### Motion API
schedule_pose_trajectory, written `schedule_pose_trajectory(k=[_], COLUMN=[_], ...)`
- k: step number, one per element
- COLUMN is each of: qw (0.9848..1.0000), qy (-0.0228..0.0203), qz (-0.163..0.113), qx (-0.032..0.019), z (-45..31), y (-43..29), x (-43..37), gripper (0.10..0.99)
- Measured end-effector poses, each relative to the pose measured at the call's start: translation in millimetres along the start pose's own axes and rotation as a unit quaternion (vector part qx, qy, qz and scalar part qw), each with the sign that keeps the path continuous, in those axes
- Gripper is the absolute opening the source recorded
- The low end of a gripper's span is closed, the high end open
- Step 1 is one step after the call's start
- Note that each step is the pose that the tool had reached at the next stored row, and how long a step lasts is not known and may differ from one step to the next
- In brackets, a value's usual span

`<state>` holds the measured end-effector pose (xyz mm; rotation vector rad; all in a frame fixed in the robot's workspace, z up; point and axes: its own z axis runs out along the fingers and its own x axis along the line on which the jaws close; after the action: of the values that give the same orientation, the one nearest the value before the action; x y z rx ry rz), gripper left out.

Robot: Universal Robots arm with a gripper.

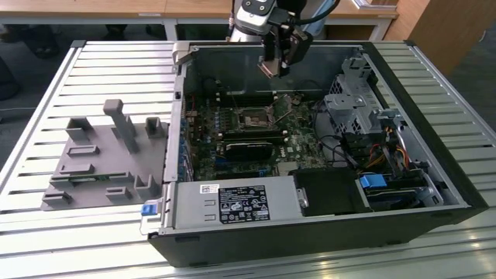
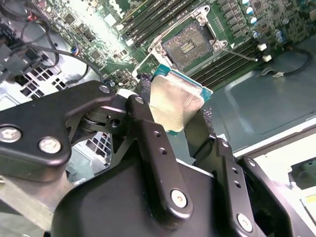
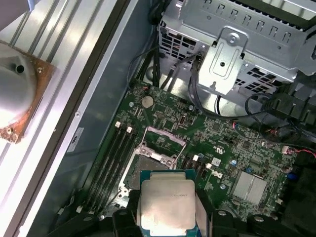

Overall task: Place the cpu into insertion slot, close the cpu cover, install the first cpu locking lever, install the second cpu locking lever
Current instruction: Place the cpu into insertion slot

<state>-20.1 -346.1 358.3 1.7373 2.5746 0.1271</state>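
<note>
My gripper (image 1: 276,70) hangs above the open computer case, shut on the cpu (image 1: 270,68) by two opposite edges. In both wrist views the cpu (image 2: 175,106) (image 3: 168,202) shows its dull silver-tan face between the black fingers (image 2: 148,128). The insertion slot (image 1: 254,118) lies below on the green motherboard (image 1: 302,145), apart from the chip, and its black contact field is bare (image 2: 190,47) (image 3: 148,165). The cpu cover (image 3: 166,135) stands hinged open at the slot's right side.
The black case walls (image 1: 403,75) surround the board. A silver drive cage (image 1: 352,110) and cables stand at the exterior view's right. The power supply (image 1: 232,203) sits at the front. Memory modules (image 1: 248,138) lie beside the slot. A grey fixture (image 1: 101,157) rests on the slatted table.
</note>
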Motion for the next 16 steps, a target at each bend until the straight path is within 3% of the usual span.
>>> schedule_pose_trajectory(k=[8, 16], qw=[0.9988, 0.9952], qy=[-0.0042, -0.0085], qz=[0.048, 0.098], qx=[-0.0009, -0.0018], z=[0.7, 1.4], y=[0.1, 0.2], x=[0.5, 0.8], gripper=[0.529, 0.529])
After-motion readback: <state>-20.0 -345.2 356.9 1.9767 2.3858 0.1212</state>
